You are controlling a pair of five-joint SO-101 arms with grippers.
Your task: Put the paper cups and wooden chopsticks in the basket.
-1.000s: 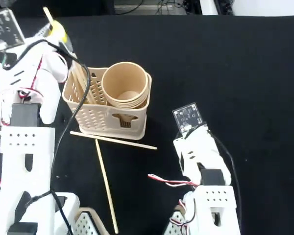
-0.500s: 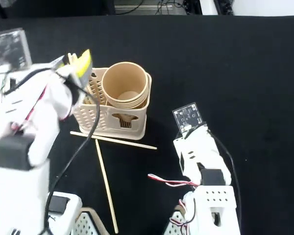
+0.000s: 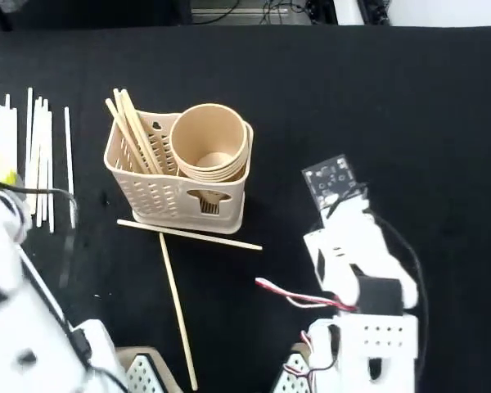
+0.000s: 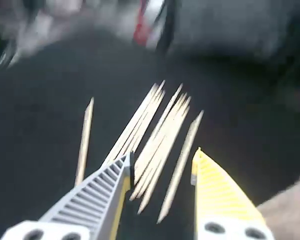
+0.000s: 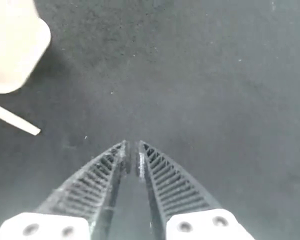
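Paper cups (image 3: 209, 146) sit stacked inside the basket (image 3: 180, 201), with several chopsticks (image 3: 131, 131) leaning in beside them. So we judge the cups done and the chopsticks partly done.

The step in hand is fetching more from the loose pile (image 3: 41, 164) at the table's left. The left gripper (image 4: 162, 156) hangs over that pile, released and holding nothing. The right gripper (image 5: 132, 146) is clenched on nothing above bare cloth.

Two stray chopsticks (image 3: 188, 235) lie in front of the basket, meeting in a T. We think the next move calls for lowering onto one stick, closing, then carrying it to the basket.
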